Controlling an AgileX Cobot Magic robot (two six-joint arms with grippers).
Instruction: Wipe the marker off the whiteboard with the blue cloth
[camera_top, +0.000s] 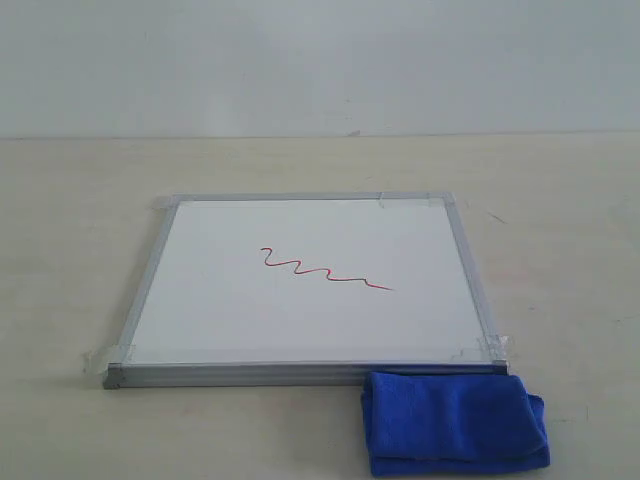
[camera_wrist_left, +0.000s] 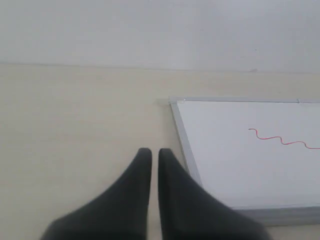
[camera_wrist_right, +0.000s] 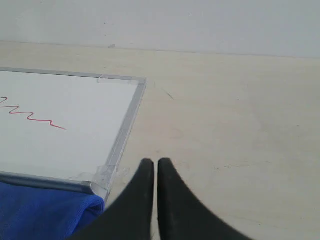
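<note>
Blue cloth (camera_top: 455, 420) seen in ext. & right wrist views only.

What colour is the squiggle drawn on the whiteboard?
The marker is red; the exterior view shows it best.

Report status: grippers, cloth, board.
Left gripper shut, empty, by the whiteboard. Right gripper shut, empty, near the blue cloth. Cloth on table at board's near right corner; marker squiggle intact. No obstacle seen.
</note>
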